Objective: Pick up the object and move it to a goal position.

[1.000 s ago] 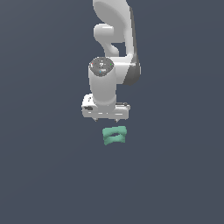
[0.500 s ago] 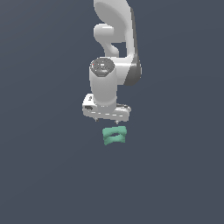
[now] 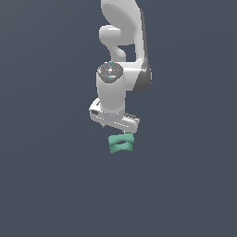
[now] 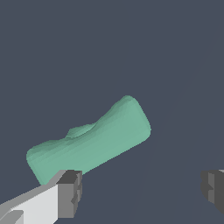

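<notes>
Tool state: your tool has its jaws spread apart and clamped on nothing; in the wrist view one grey pad sits at the lower left of the frame and the other at the lower right edge, with a wide gap between them.

Tool position: in the exterior view the tool hangs just below the middle of the frame, directly above the object and close to it. Whether the fingertips reach the object's level you cannot tell from that view.

Object location: the object lies on the table, slightly below the centre of the exterior frame. In the wrist view the object fills the middle of the frame, running at a slant from lower left to upper right, and it sits mostly toward the lower-left pad, not centred in the gap.

Shape: a teal-green lump of two wavy bands stacked, with rounded ends and a pinched waist.

Likely handling: you should expect it to be small, light and rigid. Its curved, smooth-looking sides could slide out of flat pads if gripped on a bulge.

Where to grip: take it across the narrow waist, pads against the two long sides, so the bulges at either end keep it from slipping sideways.

Alignment: judging from the wrist view, you need to shift so the object lies midway between the pads, and perhaps turn the wrist to square them with its slant.

Risk: the nearer pad may land on top of the object rather than beside it if you descend as you stand.

Task progress: nothing gripped yet; the lift and carry to the goal remain.
</notes>
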### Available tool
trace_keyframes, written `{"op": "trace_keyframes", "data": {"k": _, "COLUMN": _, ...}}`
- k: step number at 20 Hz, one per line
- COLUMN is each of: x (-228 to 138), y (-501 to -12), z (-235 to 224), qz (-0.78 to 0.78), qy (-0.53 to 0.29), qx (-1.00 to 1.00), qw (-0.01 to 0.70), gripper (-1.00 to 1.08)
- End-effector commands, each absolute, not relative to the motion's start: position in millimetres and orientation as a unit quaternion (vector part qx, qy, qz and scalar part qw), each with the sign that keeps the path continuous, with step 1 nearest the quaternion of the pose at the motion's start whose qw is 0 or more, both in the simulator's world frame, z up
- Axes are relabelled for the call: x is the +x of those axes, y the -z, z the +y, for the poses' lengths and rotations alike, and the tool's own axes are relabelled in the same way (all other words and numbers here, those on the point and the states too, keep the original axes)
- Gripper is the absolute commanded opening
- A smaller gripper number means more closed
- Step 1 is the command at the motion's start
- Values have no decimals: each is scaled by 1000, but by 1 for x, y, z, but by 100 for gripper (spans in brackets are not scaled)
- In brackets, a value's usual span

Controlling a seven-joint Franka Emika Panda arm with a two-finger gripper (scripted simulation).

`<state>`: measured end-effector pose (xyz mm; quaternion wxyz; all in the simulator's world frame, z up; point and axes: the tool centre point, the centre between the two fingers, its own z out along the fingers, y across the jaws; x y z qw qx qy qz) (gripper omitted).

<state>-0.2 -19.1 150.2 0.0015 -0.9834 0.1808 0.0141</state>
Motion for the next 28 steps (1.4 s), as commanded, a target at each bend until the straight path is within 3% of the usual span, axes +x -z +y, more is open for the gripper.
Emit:
{"op": "trace_keyframes", "data": {"k": 1, "x": 2, "y": -150, "z": -17, "qz": 213, "qy": -14, "qx": -977, "qw": 1, "gripper": 100}}
{"op": "trace_keyframes", "data": {"k": 28, "x": 20, "y": -146, "z": 4, "qz": 531, "qy": -5, "qx": -847, "qw": -1, "gripper": 100}}
